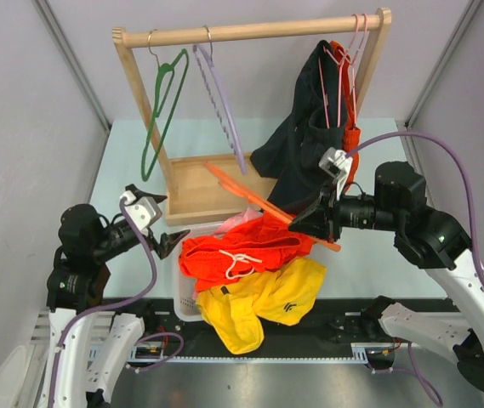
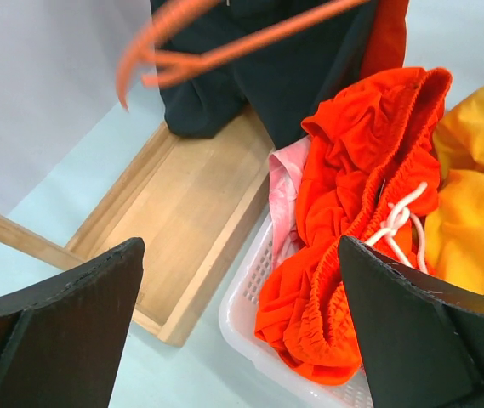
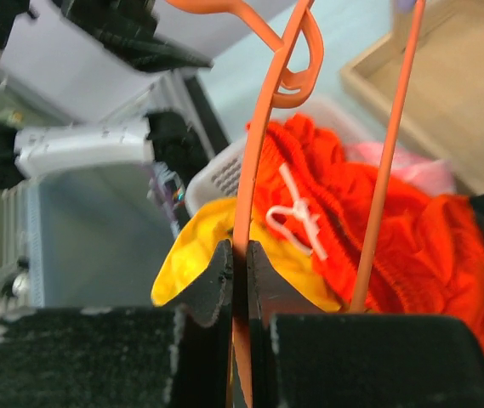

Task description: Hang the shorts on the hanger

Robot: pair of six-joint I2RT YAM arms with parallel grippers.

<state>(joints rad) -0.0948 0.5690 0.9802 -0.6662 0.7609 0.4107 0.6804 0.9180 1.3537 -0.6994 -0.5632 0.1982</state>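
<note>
The bright orange shorts [image 1: 242,248] with a white drawstring lie piled on a white basket, also in the left wrist view [image 2: 356,221] and right wrist view [image 3: 412,229]. My right gripper [image 1: 301,223] is shut on the thin orange hanger [image 1: 263,202], held above the shorts; in the right wrist view its jaws [image 3: 240,263] pinch one hanger arm [image 3: 263,144]. My left gripper [image 1: 173,240] is open and empty, just left of the shorts and the basket corner [image 2: 250,323].
Yellow shorts [image 1: 259,302] hang over the basket's front. A wooden rack [image 1: 250,32] carries a green hanger [image 1: 161,110], a lilac hanger [image 1: 220,102], dark clothing [image 1: 305,136] and pink hangers. Its wooden base tray [image 1: 203,187] sits behind the basket.
</note>
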